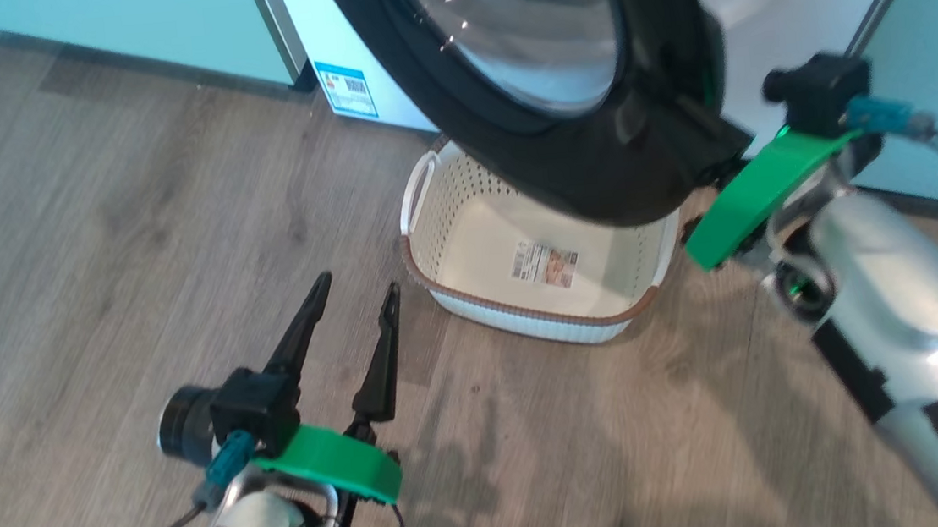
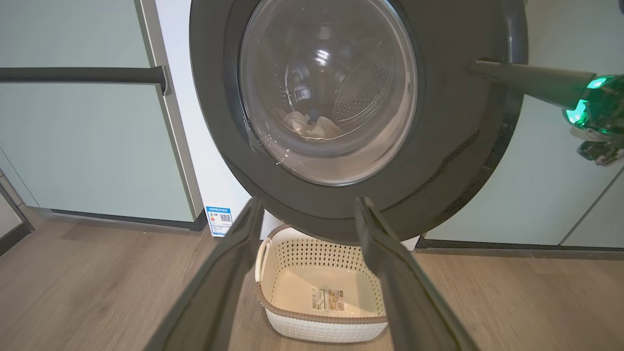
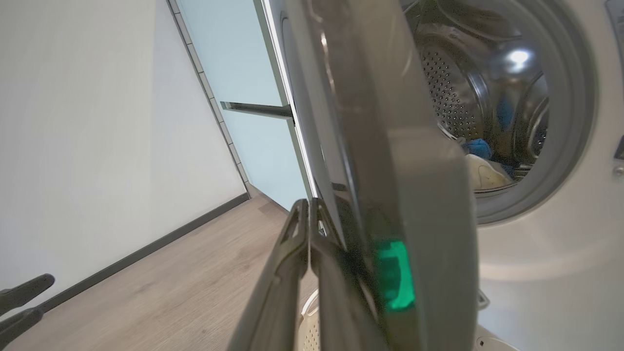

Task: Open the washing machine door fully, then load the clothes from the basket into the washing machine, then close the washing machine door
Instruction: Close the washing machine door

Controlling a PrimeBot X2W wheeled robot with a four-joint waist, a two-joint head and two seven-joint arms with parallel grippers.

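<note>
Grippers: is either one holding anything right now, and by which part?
Nothing is held. The left gripper is open and empty. The right gripper is shut on nothing, its closed fingers lying against the black rim of the washing machine door.

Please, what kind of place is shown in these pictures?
Probably a home laundry corner: a white front-loading washing machine set between pale mint-green cabinet panels, with a perforated basket standing on the wood-look floor before it.
</note>
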